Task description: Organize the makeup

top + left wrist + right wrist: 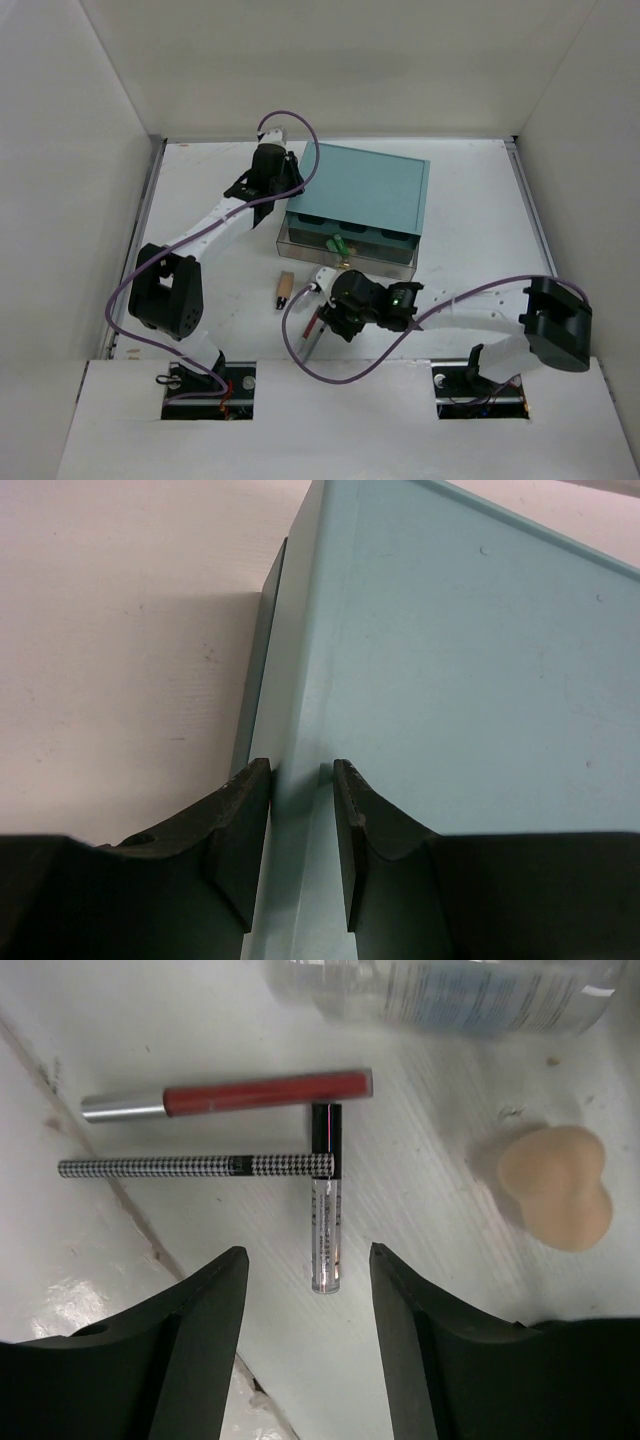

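Clear tube (450,995) — blurred, cut by top edge.

Ahead of the right gripper (308,1252): one red tube (265,1093), one checked pencil (190,1166), one clear tube (326,1210), one sponge (557,1188), one bottle (450,995). Beside it, one tan tube (285,289). At the left gripper (300,770), one box (450,660).

Bright even light, soft shadows; clear tube (450,995) at top of right wrist pic prob out of focus
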`<state>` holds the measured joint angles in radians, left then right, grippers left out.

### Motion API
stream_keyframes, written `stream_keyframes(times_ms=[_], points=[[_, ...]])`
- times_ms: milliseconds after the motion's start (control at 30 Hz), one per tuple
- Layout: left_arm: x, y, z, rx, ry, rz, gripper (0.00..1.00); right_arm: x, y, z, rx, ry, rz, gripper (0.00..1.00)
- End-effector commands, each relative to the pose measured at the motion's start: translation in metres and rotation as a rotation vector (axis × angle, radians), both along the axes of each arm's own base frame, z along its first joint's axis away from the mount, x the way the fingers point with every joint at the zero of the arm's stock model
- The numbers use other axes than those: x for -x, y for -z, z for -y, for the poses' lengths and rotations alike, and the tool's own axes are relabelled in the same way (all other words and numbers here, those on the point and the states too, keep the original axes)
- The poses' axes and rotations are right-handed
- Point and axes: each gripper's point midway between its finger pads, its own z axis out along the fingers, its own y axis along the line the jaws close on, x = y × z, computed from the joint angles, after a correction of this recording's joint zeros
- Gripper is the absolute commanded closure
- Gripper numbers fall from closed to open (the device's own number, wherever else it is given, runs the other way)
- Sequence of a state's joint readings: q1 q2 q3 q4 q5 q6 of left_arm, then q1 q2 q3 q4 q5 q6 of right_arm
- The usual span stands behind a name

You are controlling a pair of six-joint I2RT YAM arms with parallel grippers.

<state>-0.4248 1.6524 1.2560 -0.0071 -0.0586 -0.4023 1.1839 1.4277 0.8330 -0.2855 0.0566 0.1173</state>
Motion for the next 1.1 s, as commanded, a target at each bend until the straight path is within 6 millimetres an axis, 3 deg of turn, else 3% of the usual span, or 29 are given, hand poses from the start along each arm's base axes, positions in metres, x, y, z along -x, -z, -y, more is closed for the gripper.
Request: stream_keyframes(times_ms=[0,233,400,433,533,600,800,1000,1067], points=[[0.027,0.040,-0.006,-0.077,0.014,-0.131,0.72,-0.010,-0.009,-0.018,-0.080,0.045,0.025,0.40],[0.027,0.040,-0.007,-0.080,0.010,-0.128,0.72,-0.010,0.025,-0.019,-0.020,0.048,-0.008,0.40],[0.029,0.043,-0.009,-0.089,0.003,-0.134,0.72,-0.030,0.044,-0.007,0.025,0.156,0.023,0.44],[0.028,0.043,-0.010,-0.088,0.001,-0.135,0.72,-0.030,0.046,-0.006,0.028,0.162,0.024,0.47],[0.028,0.044,-0.010,-0.089,0.001,-0.136,0.72,-0.028,0.048,-0.004,0.027,0.173,0.018,0.72],[0.028,0.044,-0.010,-0.089,0.001,-0.136,0.72,-0.027,0.042,-0.002,0.015,0.179,0.019,0.84],[0.027,0.045,-0.009,-0.090,0.001,-0.139,0.72,-0.024,-0.020,0.010,-0.098,0.195,0.067,0.90],[0.025,0.045,-0.008,-0.088,0.001,-0.139,0.72,-0.016,-0.133,0.001,-0.382,0.058,0.183,0.93],[0.025,0.045,-0.007,-0.088,0.003,-0.138,0.72,-0.026,-0.171,0.001,-0.464,0.035,0.255,0.93]])
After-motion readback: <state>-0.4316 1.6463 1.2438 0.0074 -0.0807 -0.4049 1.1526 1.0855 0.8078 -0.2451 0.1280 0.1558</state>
